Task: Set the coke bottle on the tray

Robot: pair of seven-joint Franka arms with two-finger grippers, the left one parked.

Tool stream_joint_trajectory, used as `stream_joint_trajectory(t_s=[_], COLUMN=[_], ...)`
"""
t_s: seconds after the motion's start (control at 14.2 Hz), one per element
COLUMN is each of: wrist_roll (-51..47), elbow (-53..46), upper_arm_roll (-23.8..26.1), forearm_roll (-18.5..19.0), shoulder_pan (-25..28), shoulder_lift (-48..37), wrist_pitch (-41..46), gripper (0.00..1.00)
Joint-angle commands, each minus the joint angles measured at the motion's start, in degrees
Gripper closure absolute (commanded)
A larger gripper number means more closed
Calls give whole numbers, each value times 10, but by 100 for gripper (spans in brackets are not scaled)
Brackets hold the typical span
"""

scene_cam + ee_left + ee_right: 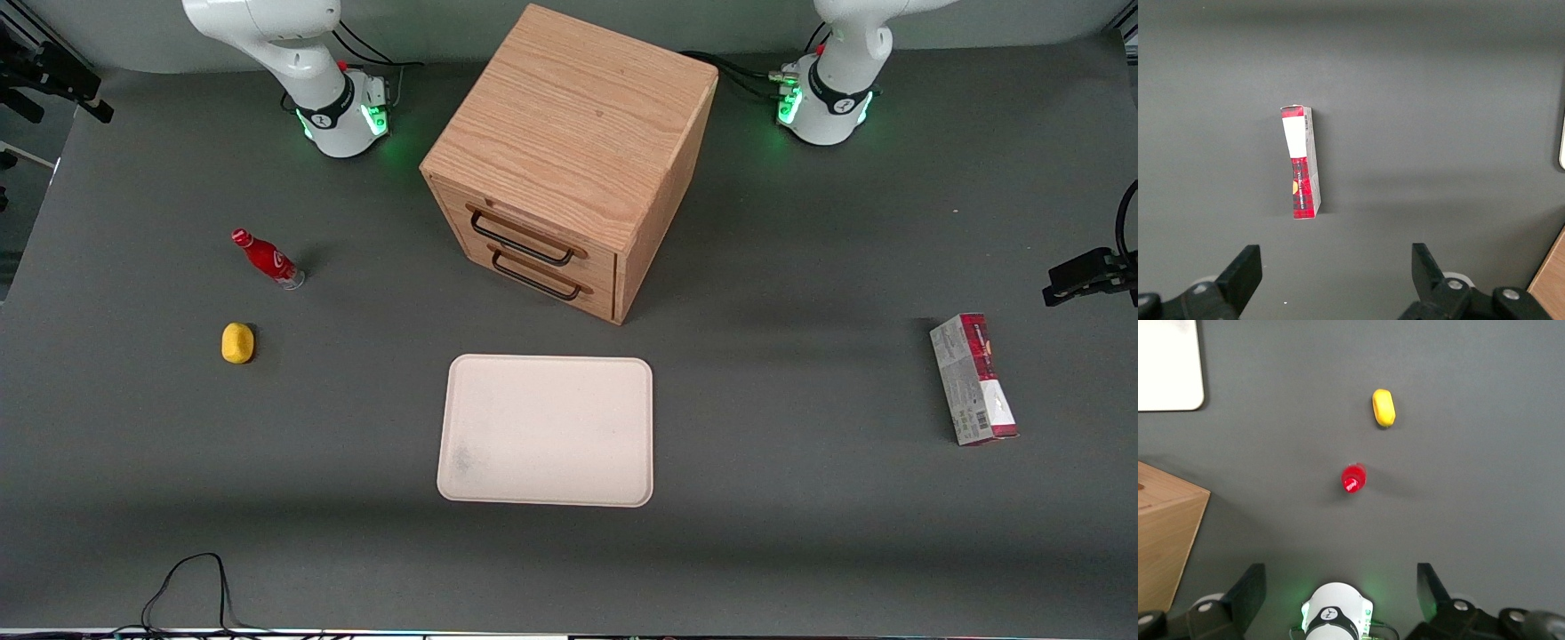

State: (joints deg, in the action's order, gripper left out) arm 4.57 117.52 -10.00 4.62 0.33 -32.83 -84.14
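The coke bottle (267, 258) is small and red with a red cap and a clear base. It stands upright on the grey table toward the working arm's end. The right wrist view shows it from above (1353, 479). The cream-white tray (547, 431) lies flat and bare nearer the front camera, in front of the drawer cabinet; one of its corners shows in the right wrist view (1168, 367). My right gripper (1340, 587) is open and empty. It hangs high above the table over its own arm base, well apart from the bottle. It is at the top-left edge of the front view.
A yellow lemon-like object (237, 343) lies beside the bottle, nearer the front camera, and also shows in the right wrist view (1383, 407). A wooden two-drawer cabinet (569, 160) stands mid-table. A red-and-grey carton (973, 378) lies toward the parked arm's end.
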Motion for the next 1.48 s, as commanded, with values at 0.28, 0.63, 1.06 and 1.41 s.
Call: stream_joint_trajectory(t_s=[0.28, 0.63, 1.06, 1.41], wrist_roll=[69, 69, 65, 64], elbow=[54, 128, 223, 295], upper_arm_roll=[-15, -17, -18, -32], forearm_roll=[24, 24, 24, 24], shoulder_pan=[8, 8, 8, 7], shoulder_lift=[-38, -33, 5, 34], wrist_pitch=[-21, -94, -235, -330], gripper=[0, 0, 0, 0])
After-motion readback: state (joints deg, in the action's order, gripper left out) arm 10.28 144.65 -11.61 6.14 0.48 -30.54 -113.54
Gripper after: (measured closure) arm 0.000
